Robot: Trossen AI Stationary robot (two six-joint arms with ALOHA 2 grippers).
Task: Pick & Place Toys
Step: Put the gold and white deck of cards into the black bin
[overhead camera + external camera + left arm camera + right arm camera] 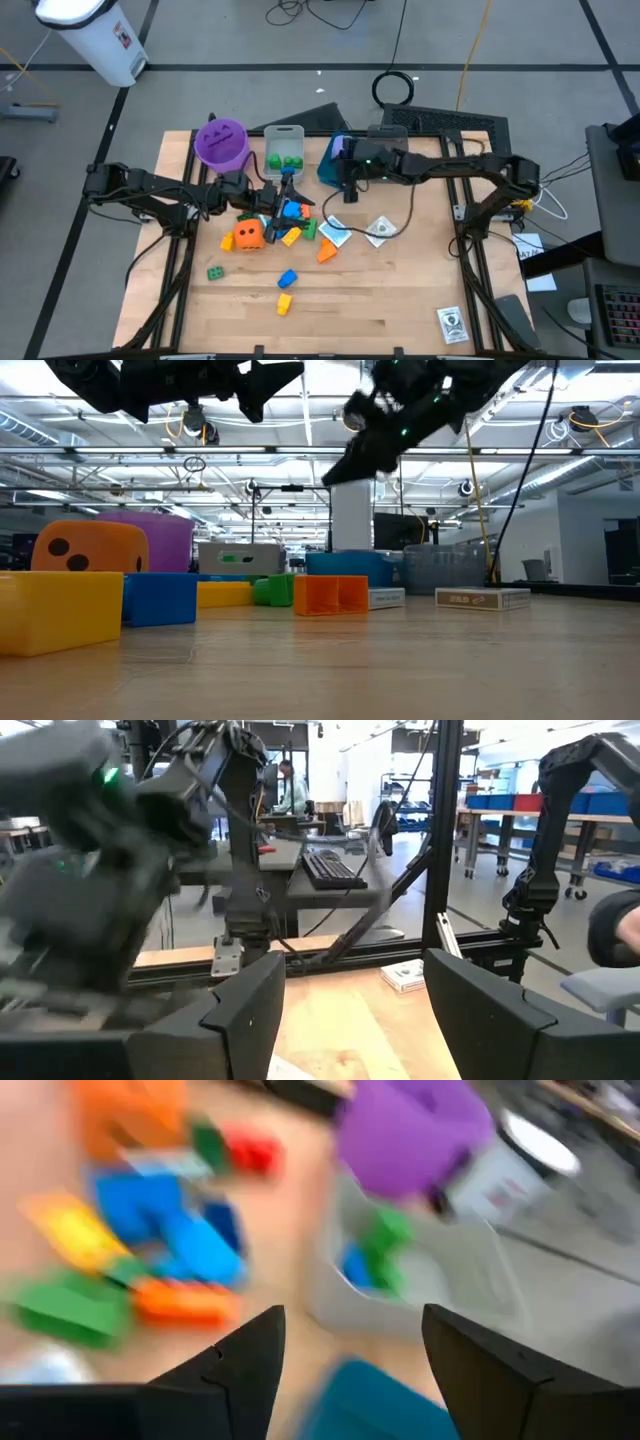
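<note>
On the table, high view: you have two arms, one purple cup [221, 143], one grey bin [284, 133], one darker grey bin, one blue bin [330, 165].
Left gripper: your left gripper [290, 192] hangs over the toy cluster at table centre, just on the near side of the grey bin; fingers spread, nothing seen between them.
Right gripper: your right gripper [348, 184] sits beside the blue bin, right of the cluster; fingers apart, nothing visibly held.
Toys in bin: two green bricks [283, 160] lie inside the grey bin.
Toys loose: one orange die [248, 235] at the cluster's left; one blue brick [288, 279] and one yellow brick [284, 303] nearer you; one green brick [215, 272] alone to the left; one orange brick [326, 252] on the right edge of the cluster.
Printed boxes: two flat white-grey boxes [379, 230] lie right of the cluster.

Low view, toys: you see one yellow brick [60, 610], one blue brick [160, 598], one orange brick [332, 595] in a row, the orange die [90, 547] behind them, both arms overhead.

Left wrist view: two dark fingers [245, 1010] stand well apart, bare table [355, 1020] between them.

Right wrist view: two fingers [250, 1350] stand apart; beyond them, blurred, lie the toy cluster [150, 1220], the purple cup [415, 1130] and the grey bin [440, 1280] with green and blue pieces; you cannot count them there.
</note>
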